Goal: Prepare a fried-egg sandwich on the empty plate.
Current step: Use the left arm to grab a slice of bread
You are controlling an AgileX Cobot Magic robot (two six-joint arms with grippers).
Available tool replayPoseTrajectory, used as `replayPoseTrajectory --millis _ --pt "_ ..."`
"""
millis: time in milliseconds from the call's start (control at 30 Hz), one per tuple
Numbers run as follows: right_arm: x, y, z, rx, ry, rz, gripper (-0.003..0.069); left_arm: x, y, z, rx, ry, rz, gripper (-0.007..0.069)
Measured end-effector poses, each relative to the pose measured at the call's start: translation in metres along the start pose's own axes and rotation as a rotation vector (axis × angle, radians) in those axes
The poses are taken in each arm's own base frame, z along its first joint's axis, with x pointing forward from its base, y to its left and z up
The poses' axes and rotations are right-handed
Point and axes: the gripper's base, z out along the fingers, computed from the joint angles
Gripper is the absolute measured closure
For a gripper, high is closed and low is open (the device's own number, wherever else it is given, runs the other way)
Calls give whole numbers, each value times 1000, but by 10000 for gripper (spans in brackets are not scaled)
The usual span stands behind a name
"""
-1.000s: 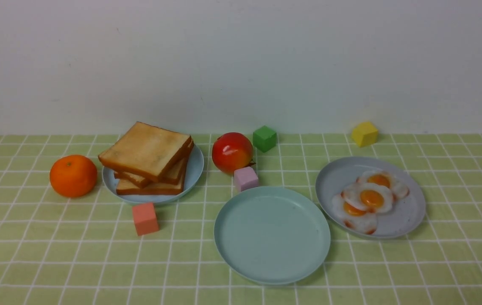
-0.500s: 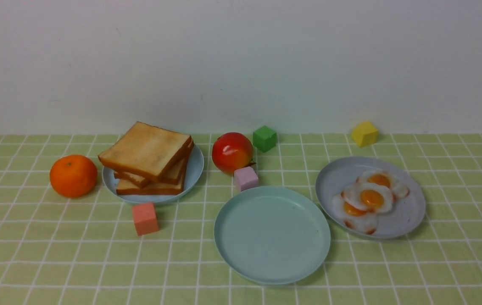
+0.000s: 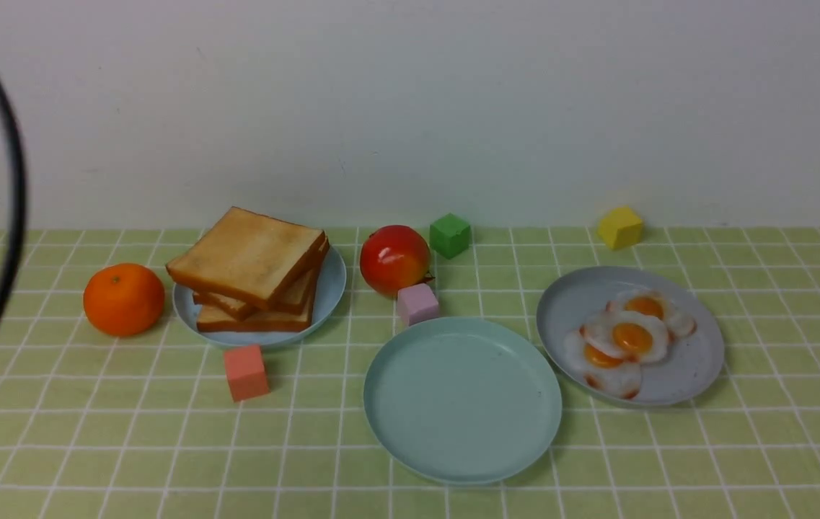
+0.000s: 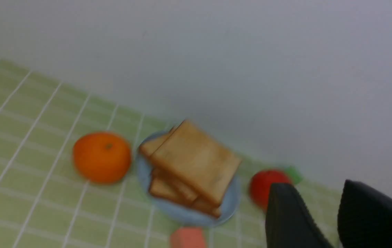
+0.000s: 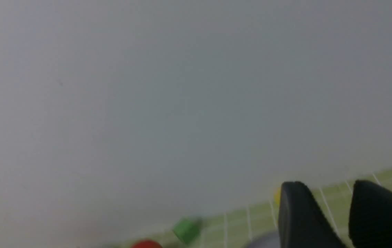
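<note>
We see square, brown-crusted toast slices (image 3: pixel 247 256) stacked left of the smooth, round mint plate (image 3: pixel 463 400), with glossy fried eggs (image 3: pixel 629 339) at its right. Both the left gripper (image 4: pixel 320 184) and right gripper (image 5: pixel 326 184) hang open.

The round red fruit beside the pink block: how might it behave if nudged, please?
The red fruit would probably roll, being nearly round. Toward the pink block, it might be checked or push that along. Its glossy skin could prove slippery.

The table (image 3: pixel 309 468) carries three plates: blue (image 3: pixel 334 303), teal (image 3: pixel 462 400) and grey (image 3: pixel 702 367). Directly on it also lie an orange (image 3: pixel 123 299), a red fruit (image 3: pixel 394 259) and four blocks (image 3: pixel 246 373).
</note>
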Motion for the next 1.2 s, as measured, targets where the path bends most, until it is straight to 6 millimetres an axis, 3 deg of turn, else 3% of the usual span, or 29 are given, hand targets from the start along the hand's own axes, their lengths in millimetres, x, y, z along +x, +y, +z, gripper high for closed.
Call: replayPoseTrajectory --millis 233,300,333,533,667,767,867,967,1067,1100,1200 --pt "36 -16 20 129 312 -24 418 24 15 75 -146 244 48 386" --pt "40 -17 21 140 359 -8 418 23 15 86 -149 251 63 386" --pt "47 -18 23 149 428 4 418 19 15 106 -164 268 62 386" --pt "63 -16 28 97 606 -62 418 -14 23 170 -209 401 25 418" --pt "66 -11 28 30 629 -82 418 -31 33 206 -128 536 9 494" --pt "66 -9 28 -11 630 -110 418 -42 35 232 -56 573 37 502" --pt "66 -8 28 -29 630 -127 418 -42 38 251 -40 602 64 468" --pt "66 -7 28 -37 630 -136 418 -36 41 279 -38 660 129 337" --pt "66 -7 28 -41 630 -129 418 -28 41 294 -32 700 195 253" --pt "66 -6 28 -47 630 -117 418 -20 41 305 -16 721 256 189" --pt "66 -4 28 -56 629 -98 418 -8 44 323 2 744 283 127"
